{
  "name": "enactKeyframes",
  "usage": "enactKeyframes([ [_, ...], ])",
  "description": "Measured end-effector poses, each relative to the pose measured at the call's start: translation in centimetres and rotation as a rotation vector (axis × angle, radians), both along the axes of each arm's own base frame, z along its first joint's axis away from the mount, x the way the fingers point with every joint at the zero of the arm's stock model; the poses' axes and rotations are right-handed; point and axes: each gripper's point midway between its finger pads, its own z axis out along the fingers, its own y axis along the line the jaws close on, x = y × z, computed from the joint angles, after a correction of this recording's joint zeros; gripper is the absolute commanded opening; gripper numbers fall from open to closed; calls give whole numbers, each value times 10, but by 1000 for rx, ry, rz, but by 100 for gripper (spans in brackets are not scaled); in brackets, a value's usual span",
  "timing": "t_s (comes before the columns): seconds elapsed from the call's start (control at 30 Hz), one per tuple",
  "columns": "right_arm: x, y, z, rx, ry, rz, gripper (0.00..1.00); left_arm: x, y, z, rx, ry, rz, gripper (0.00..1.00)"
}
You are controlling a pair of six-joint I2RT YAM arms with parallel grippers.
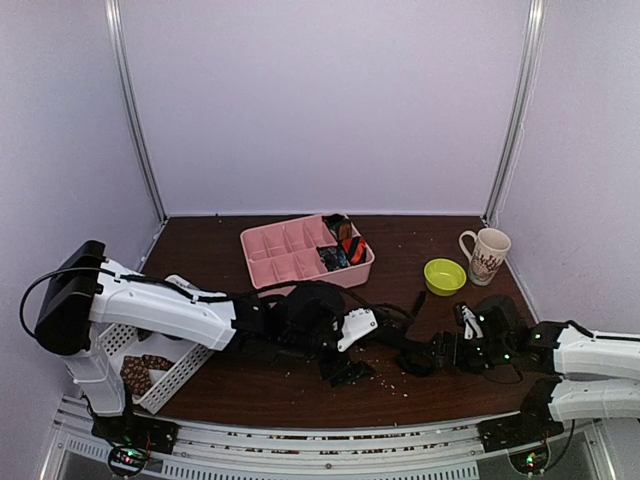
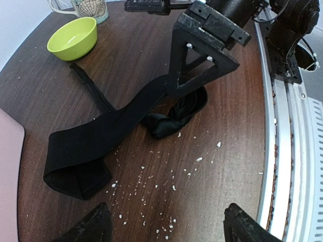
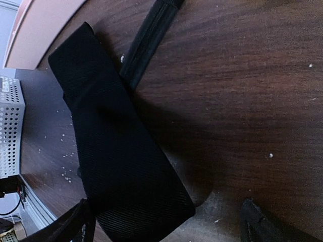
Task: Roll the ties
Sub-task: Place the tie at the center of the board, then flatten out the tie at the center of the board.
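Observation:
A plain black tie lies slack on the brown table, folded back on itself at one end and bunched in the middle. Its narrow end runs toward the green bowl. My left gripper is open and empty, low over the table just short of the fold. My right gripper is open wide, and a folded part of the tie lies between its fingers, close to the left one. In the left wrist view its black finger frame stands over the tie. Rolled ties sit in the pink tray.
The pink compartment tray stands at the back centre. A green bowl and a mug are at the back right. A white perforated basket at the near left holds brown patterned ties. White crumbs dot the table.

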Motion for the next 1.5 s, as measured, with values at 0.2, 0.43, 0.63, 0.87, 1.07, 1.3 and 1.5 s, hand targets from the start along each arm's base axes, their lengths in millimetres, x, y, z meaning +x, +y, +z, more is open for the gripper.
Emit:
enactKeyframes([
  [0.2,12,36,0,147,0,85,84,3,7,6,-8,-19,23,80],
  [0.43,-3,85,32,367,-16,244,70,10,23,13,-26,-53,83,81],
  [0.63,-1,130,76,503,-72,357,63,24,41,15,-33,-75,155,82],
  [0.87,1,172,56,514,6,409,63,39,65,30,-54,-114,245,83],
  [1.07,-1,208,57,545,39,459,65,37,76,34,-67,-141,231,80],
  [1.3,19,251,59,582,44,484,65,10,100,5,-48,-198,103,77],
  [1.5,24,263,35,596,138,459,65,3,96,-6,23,-274,-10,72],
])
